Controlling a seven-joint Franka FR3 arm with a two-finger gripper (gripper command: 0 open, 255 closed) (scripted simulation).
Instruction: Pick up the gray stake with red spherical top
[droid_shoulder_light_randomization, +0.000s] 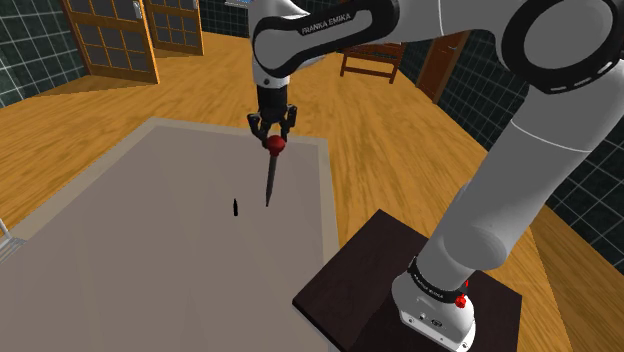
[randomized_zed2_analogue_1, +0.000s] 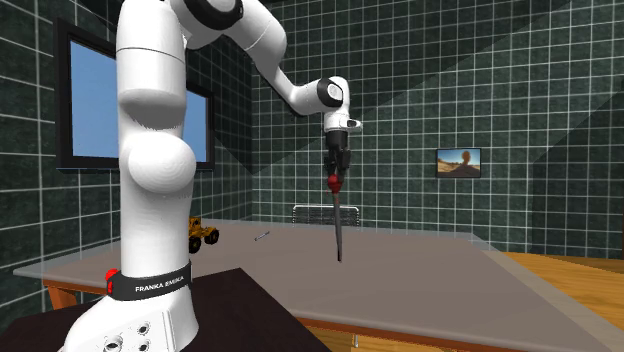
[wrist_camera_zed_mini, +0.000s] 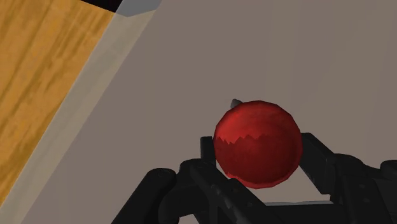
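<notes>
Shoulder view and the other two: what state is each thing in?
Stake: near upright, red top up, clasped at that top; whether its tip touches the table is unclear.
Gripper: shut on the stake's top.
Toy truck: on its wheels on the table.

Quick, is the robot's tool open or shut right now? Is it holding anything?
Tool: shut, holding the gray stake by its red ball.
</notes>
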